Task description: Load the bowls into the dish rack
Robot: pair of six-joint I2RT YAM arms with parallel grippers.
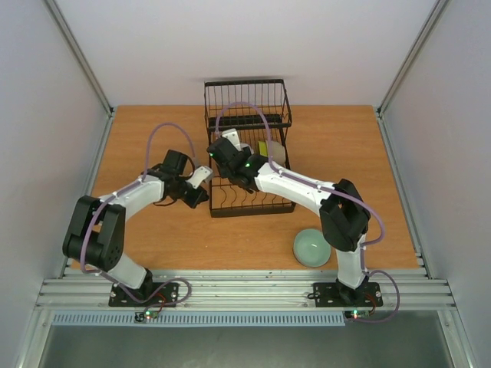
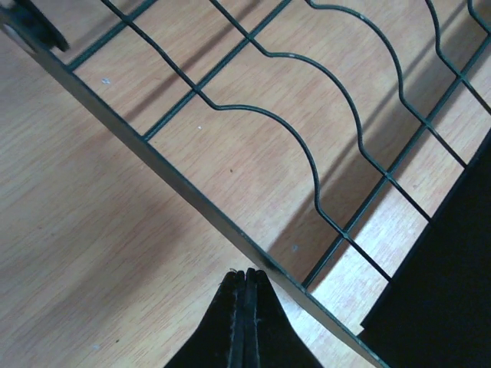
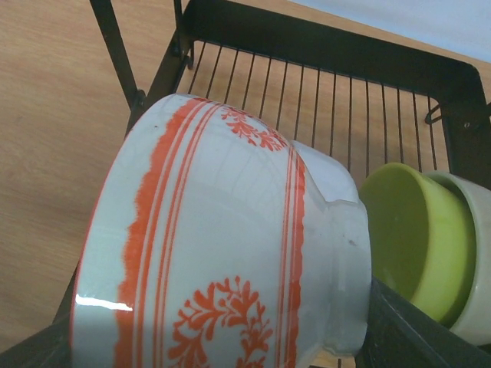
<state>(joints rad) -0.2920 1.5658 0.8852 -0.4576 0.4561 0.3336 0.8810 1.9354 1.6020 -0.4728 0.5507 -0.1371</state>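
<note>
We log the worktop (image 1: 345, 153) carrying the dish rack (image 1: 253, 208) mid-board; inside it a yellow-green bowl (image 3: 414, 238) nests on edge against a pale bowl (image 3: 479, 261); a celadon bowl (image 1: 312, 248) sits on the worktop, near right; right pincer (image 1: 222, 151) clamped on the red-patterned bowl (image 3: 222, 261), over the rack; left pincer (image 2: 245, 285) together, tips just beside the rack's frame.

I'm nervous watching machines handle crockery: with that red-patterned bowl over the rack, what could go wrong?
The patterned bowl hangs tilted in the right tool, close to the green bowl in the rack; they could knock and chip. The shut left tool sits at the rack's edge; a nudge might shift the rack. The pale bowl on the table lies beside the right arm, which might bump it.
</note>
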